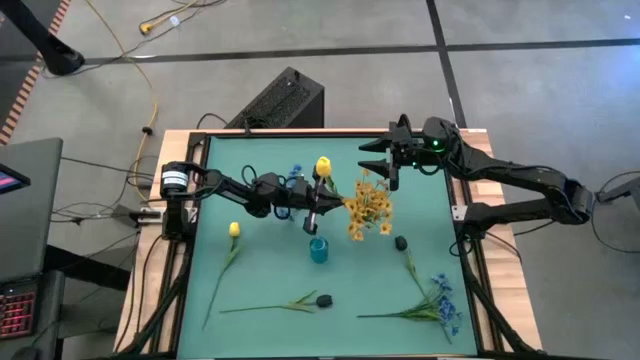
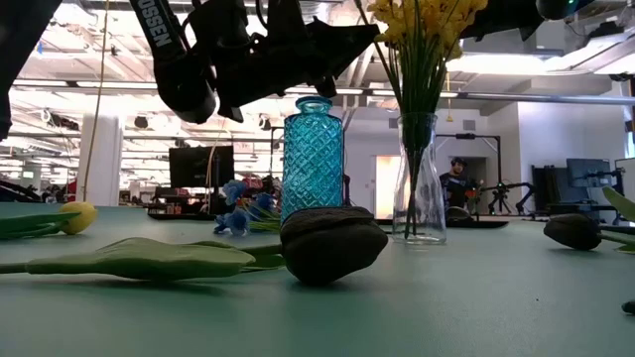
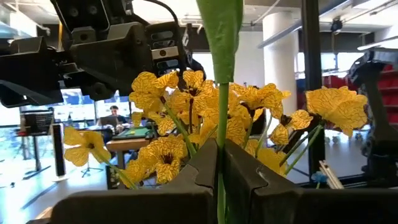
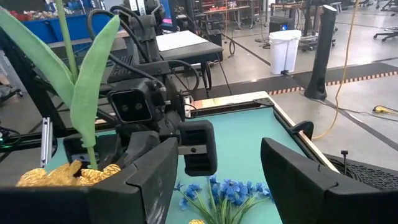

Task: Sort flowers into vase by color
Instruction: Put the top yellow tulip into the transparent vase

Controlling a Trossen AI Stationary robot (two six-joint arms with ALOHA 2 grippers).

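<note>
My left gripper [image 1: 314,212] is over the table's middle, shut on the stalk of a yellow tulip [image 1: 323,165], between the blue vase [image 1: 319,248] and the clear vase [image 2: 419,188] holding yellow sprays [image 1: 368,205]. The tulip's leaves [image 4: 84,81] stand up beside those sprays. My right gripper [image 1: 385,160] hangs open above the table's far right part, with nothing between its fingers. Lying on the table are another yellow tulip [image 1: 233,230], two dark buds [image 1: 322,299] [image 1: 401,242] and blue sprays [image 1: 440,300]. My left gripper pinches the tulip's thin green stalk [image 3: 221,177] between its two fingers, below the leaf [image 3: 221,25]. The fingers come roughly level from the table's left and lie across the stalk. The stalk stands nearly upright, bloom above the fingers, clear of the table.
A small blue spray [image 1: 297,178] lies under the left arm. In the low view a dark bud [image 2: 332,243] lies in front of the blue vase [image 2: 312,154]. A raised rim [image 1: 192,240] frames the green table top. Open green surface shows at the near left.
</note>
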